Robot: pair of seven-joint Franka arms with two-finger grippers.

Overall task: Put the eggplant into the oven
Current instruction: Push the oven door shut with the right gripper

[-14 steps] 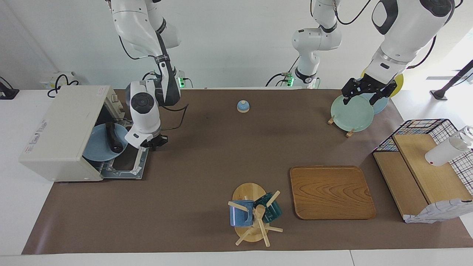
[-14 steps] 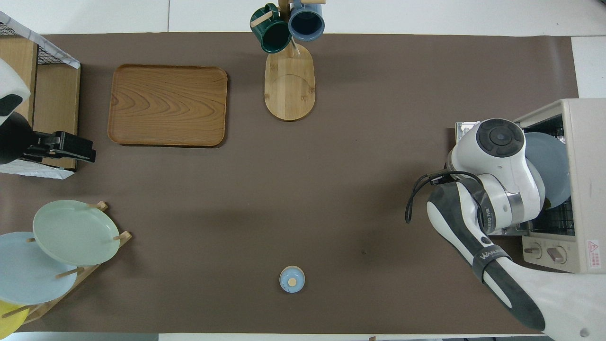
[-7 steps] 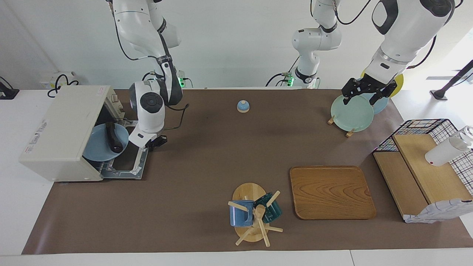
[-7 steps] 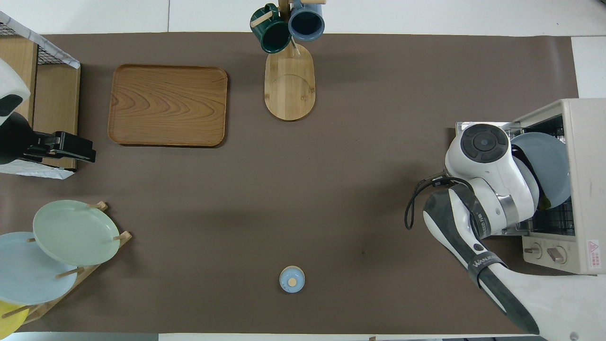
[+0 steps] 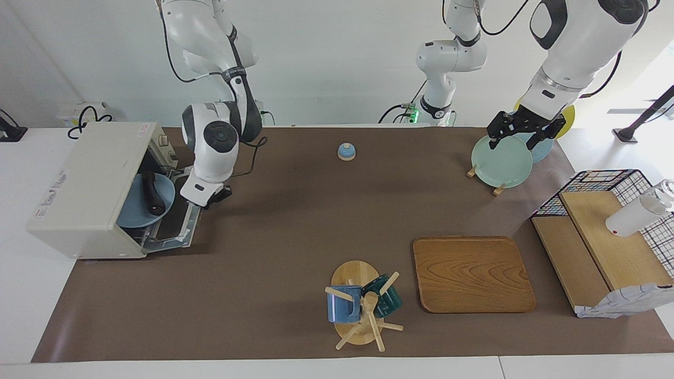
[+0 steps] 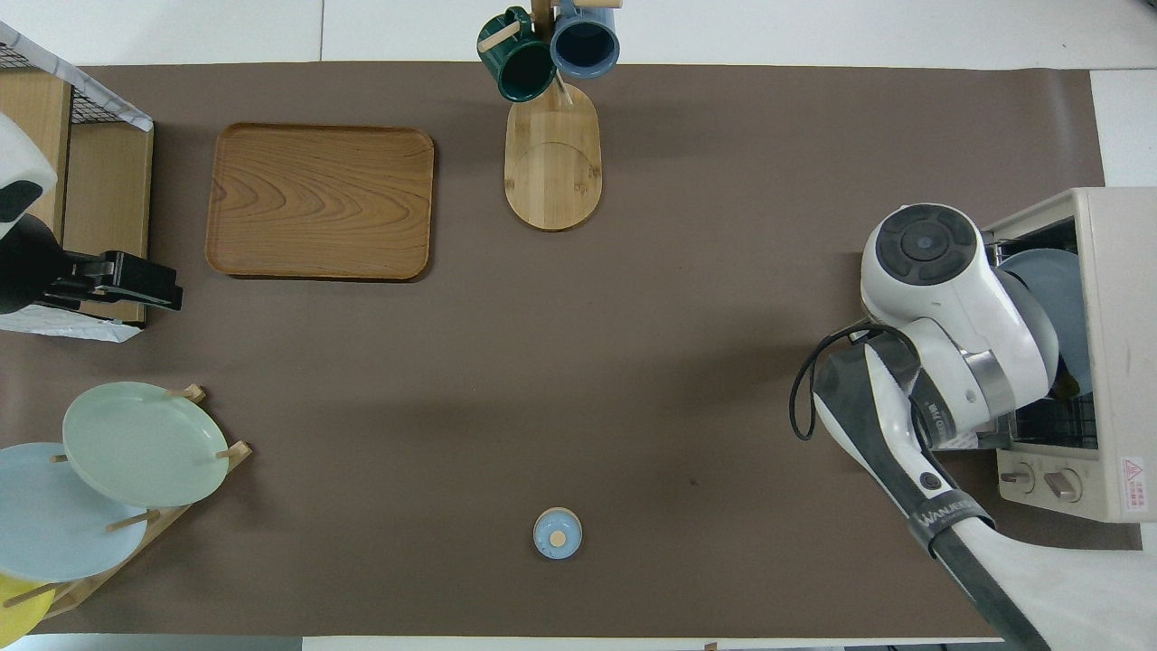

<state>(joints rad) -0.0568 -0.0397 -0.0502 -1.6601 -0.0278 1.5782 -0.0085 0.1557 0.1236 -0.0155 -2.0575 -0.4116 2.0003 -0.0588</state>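
The cream-white oven (image 5: 79, 184) stands at the right arm's end of the table, and it also shows in the overhead view (image 6: 1116, 362). The dark eggplant (image 5: 152, 192) lies on a blue plate (image 5: 138, 208) inside the oven. The oven door (image 5: 179, 221) is tilted partly up from the table. My right gripper (image 5: 210, 196) is at the door's free edge, beside its handle. In the overhead view the right arm covers that gripper and most of the eggplant. My left gripper (image 5: 518, 134) waits, open and empty, beside the wire basket.
A small blue bell (image 5: 346, 151) sits near the robots. A mug rack (image 5: 360, 308) and a wooden tray (image 5: 472, 273) lie farther out. A plate rack and a wire basket (image 5: 605, 181) with a white bottle (image 5: 634, 216) are at the left arm's end.
The right arm has risen and the oven door has swung from flat on the table to partly raised. The plate with the eggplant sits deeper in the oven. The left arm has not moved.
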